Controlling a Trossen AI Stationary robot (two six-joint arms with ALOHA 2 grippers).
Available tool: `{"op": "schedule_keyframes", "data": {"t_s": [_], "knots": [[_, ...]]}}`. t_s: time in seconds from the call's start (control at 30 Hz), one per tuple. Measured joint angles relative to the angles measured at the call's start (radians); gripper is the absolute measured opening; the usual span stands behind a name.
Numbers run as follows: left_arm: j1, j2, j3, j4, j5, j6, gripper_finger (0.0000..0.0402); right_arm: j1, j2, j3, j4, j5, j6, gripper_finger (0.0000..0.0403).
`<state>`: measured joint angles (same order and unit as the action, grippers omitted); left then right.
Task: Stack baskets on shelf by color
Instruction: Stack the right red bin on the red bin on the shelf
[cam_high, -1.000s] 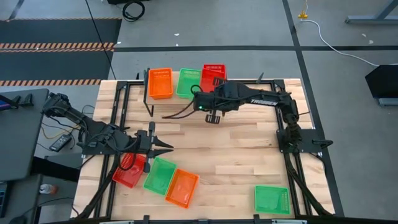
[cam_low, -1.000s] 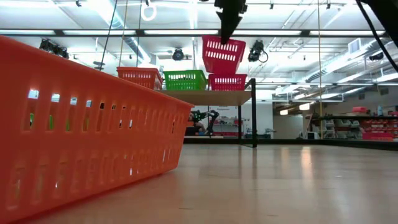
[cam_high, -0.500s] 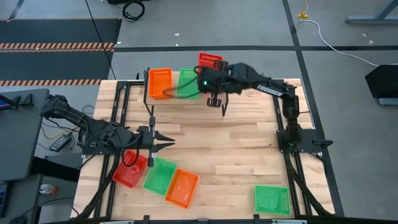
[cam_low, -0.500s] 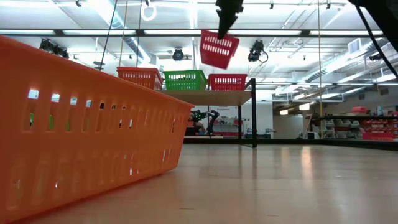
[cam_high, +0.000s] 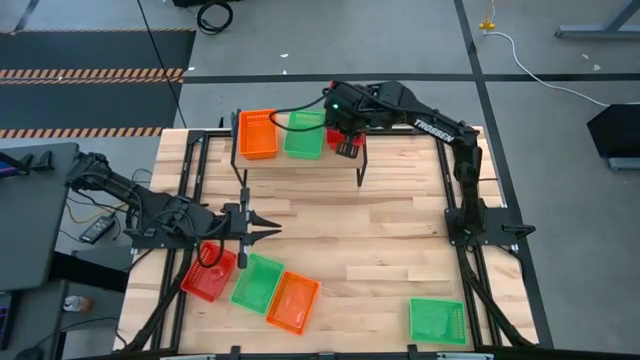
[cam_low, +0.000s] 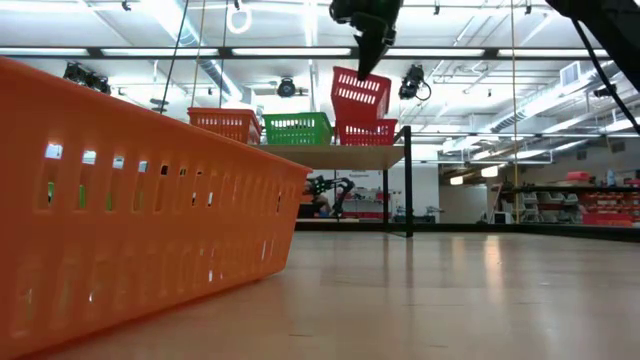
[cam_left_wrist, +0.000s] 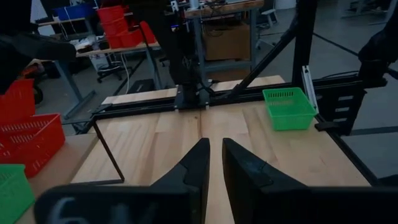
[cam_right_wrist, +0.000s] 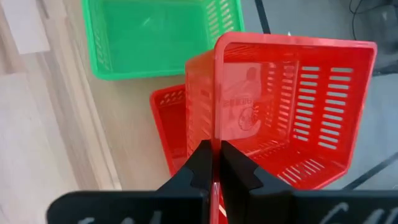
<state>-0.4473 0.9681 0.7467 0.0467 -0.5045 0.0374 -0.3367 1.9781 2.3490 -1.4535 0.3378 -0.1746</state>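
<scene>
My right gripper (cam_low: 362, 62) is over the right end of the shelf (cam_low: 340, 156), shut on a red basket (cam_low: 360, 95) that hangs tilted. Right below it, a second red basket (cam_low: 366, 132) rests on its base on the shelf. Beside that one stand a green basket (cam_high: 304, 133) and an orange basket (cam_high: 258, 133). My left gripper (cam_high: 268, 232) waits high over the table's left half, open by a narrow gap (cam_left_wrist: 214, 146) and holding nothing. Near it on the table lie a red basket (cam_high: 207, 273), a green basket (cam_high: 257, 282) and an orange basket (cam_high: 293, 303). My right gripper pinches one side wall of the red basket at its rim (cam_right_wrist: 214, 127), with one finger inside the basket and one outside. The fingers come from above, pointing down. The basket hangs tilted below them, and its lower edge (cam_low: 348, 118) reaches the rim of the red basket on the shelf.
Another green basket (cam_high: 437, 321) sits near the table's near right corner. Black frame rails (cam_high: 455, 215) run along the table's edges. The shelf's thin black legs (cam_high: 360, 172) stand on the far part of the table. Bare wood (cam_high: 350, 240) lies in the middle.
My right gripper has carried the red basket from in front of the shelf toward the table's far edge, over the shelf's right end. It rose a little, then came down. The basket now tilts above the red basket on the shelf. The left arm kept still.
</scene>
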Motion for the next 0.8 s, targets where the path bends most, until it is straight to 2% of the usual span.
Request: {"op": "schedule_keyframes", "data": {"t_s": [0.33, 0.8], "knots": [[0.0, 0.0, 0.0, -0.001, 0.002, -0.02, 0.005, 0.0, 0.002, -0.141, 0.029, 0.012, -0.068, 0.002], [0.0, 0.0, 0.0, -0.008, 0.005, -0.016, 0.005, 0.049, 0.001, -0.158, 0.0, 0.009, -0.026, 0.002]]}}
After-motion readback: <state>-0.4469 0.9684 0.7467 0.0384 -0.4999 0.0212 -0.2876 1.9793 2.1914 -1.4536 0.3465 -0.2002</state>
